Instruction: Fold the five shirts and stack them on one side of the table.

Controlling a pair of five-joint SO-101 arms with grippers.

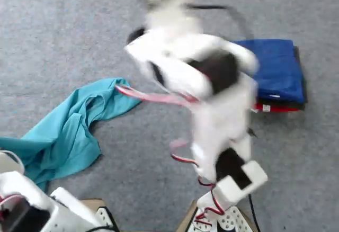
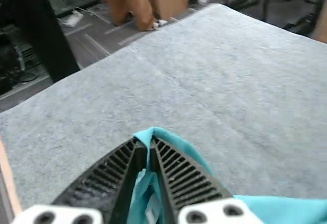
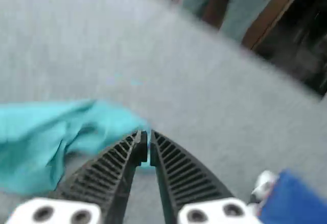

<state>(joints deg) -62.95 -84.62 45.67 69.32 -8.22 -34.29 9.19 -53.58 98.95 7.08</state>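
Your table (image 1: 53, 36) was covered in grey felt. A teal shirt (image 1: 69, 126) lay unfolded and crumpled on the left side of it as seen from above. One bunched end of the shirt trailed off the near left edge, and the other end reached in toward the middle of the table.

Your left arm (image 1: 32, 205) sat low at the near left corner, just beside that trailing end. In its wrist view, your left gripper (image 2: 148, 144) was clenched on a fold of the teal shirt (image 2: 286, 209). The cloth rose in a small peak between the ribbed black fingers (image 2: 181, 175) and spilled out beneath them, with bare felt beyond.

Your right arm (image 1: 212, 83) stood raised over the middle of the table, between the teal shirt and the folded pile. In its wrist view, your right gripper (image 3: 144, 138) had its fingers drawn together with only a sliver between them, and nothing was visibly caught there. The inner end of the teal shirt (image 3: 46, 132) lay on the felt just past its tips.

On the right side of the table rested the stack. A folded blue shirt (image 1: 275, 68) lay on top, a dark layer (image 1: 301, 86) showed at the edge under it, and a red shirt (image 1: 278, 108) sat at the bottom. A corner of the blue shirt (image 3: 299, 198) also showed in the right wrist view.
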